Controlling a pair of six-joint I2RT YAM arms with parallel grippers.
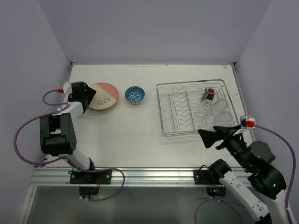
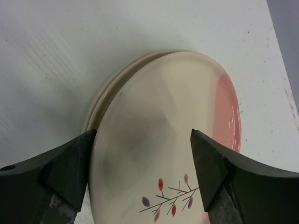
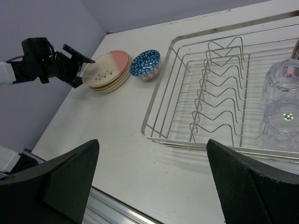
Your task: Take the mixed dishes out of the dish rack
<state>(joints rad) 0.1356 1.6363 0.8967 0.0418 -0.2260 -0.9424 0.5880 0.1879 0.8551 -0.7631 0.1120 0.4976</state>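
- Hovering with its jaws apart, the left gripper [image 2: 143, 144] straddles the cream, sprig-marked plates [image 1: 103, 97] near the table's [image 1: 126, 135] left edge; top one's part pink.
- right gripper [image 3: 153, 147]: jaws wide, nothing held.
- blue bowl [image 1: 134, 94] just beside the plates.
- dish rack [image 1: 161, 109] toward the right edge holds the mug [image 1: 208, 94] and tumblers [image 1: 216, 112].
- scuffed white tabletop, lilac walls [image 1: 149, 28].

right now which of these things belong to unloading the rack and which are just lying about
part of the job: dish rack, stacked plates, blue bowl, brown mug, glasses

just there: table, purple cables
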